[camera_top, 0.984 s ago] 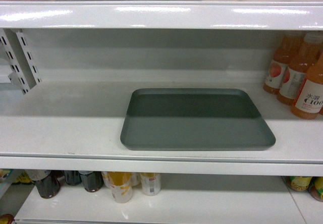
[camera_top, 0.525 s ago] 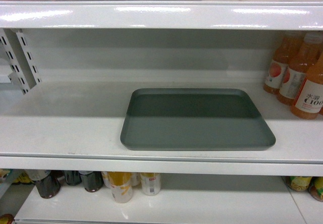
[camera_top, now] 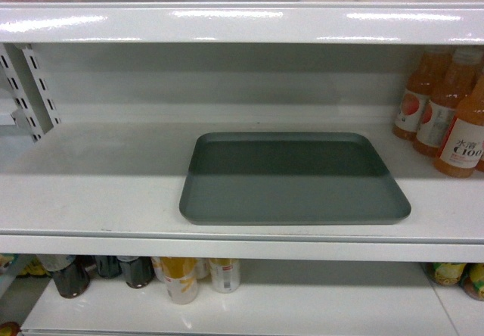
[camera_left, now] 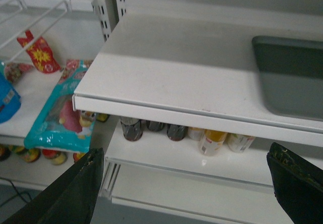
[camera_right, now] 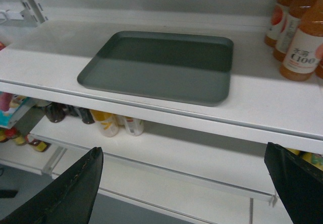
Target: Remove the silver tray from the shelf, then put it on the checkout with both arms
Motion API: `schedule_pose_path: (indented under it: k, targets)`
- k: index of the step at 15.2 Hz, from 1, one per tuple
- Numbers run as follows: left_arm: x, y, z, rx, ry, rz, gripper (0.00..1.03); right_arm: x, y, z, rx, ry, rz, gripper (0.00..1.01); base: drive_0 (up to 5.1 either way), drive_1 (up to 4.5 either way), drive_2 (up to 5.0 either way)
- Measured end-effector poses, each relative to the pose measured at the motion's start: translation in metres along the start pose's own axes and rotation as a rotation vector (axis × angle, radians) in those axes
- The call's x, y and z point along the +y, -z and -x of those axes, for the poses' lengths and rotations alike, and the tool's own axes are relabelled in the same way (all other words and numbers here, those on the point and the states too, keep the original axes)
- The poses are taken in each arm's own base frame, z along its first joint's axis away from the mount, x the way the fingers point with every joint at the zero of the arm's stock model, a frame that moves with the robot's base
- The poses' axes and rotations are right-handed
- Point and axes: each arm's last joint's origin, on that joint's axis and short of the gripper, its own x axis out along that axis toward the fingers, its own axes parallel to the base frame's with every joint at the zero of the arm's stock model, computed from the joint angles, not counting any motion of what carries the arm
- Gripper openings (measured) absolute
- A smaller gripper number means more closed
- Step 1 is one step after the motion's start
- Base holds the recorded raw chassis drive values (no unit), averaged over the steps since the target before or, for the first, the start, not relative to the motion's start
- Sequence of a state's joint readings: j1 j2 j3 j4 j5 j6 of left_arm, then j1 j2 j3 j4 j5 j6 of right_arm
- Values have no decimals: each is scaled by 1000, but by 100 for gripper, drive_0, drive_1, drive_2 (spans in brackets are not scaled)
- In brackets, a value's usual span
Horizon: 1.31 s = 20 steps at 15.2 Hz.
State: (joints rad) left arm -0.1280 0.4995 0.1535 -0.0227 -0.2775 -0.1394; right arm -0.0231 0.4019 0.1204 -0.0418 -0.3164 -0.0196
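The silver tray (camera_top: 293, 178) is a flat grey-green rectangle lying on the white shelf (camera_top: 98, 192), right of the middle, with its front rim near the shelf's front edge. In the left wrist view the tray (camera_left: 295, 77) shows at the right, and my left gripper (camera_left: 184, 176) hangs open below and in front of the shelf (camera_left: 171, 67), holding nothing. In the right wrist view the tray (camera_right: 161, 65) lies ahead on the shelf (camera_right: 267, 103). My right gripper (camera_right: 184, 176) is open and empty, low in front of it. Neither gripper appears in the head view. The checkout is out of view.
Orange juice bottles (camera_top: 446, 113) stand at the shelf's right end, close to the tray. A slotted white upright (camera_top: 26, 86) is at the left. Bottles and cans (camera_top: 181, 275) sit on the lower shelf. Another shelf board (camera_top: 242, 22) runs above. Snack packs (camera_left: 55, 113) lie left.
The head view has shifted very slightly, so the tray and bottles sit a few pixels further left. Nothing on the shelf has moved.
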Motion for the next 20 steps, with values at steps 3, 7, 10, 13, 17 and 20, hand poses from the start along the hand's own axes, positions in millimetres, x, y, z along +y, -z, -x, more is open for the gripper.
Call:
schedule_pose_path:
  k: [3, 7, 10, 13, 17, 20]
  targets:
    - [-23, -4, -56, 119, 82, -21, 98, -7, -13, -42, 91, -44, -26, 98, 0, 0, 0]
    - [-69, 4, -138, 277, 193, -38, 98, -14, -12, -111, 204, -64, -89, 98, 0, 0, 0]
    - [-94, 14, -186, 359, 200, -54, 98, -21, -3, -157, 285, -73, -181, 98, 0, 0, 0]
    - [-117, 11, -225, 367, 207, -63, 98, -32, -3, -204, 307, -39, -254, 98, 0, 0, 0]
    - [-139, 14, -267, 381, 198, -99, 98, -42, -2, -261, 313, 39, -268, 98, 0, 0, 0]
    - [-146, 7, -289, 375, 190, -99, 98, -48, 0, -293, 318, 111, -246, 98, 0, 0, 0]
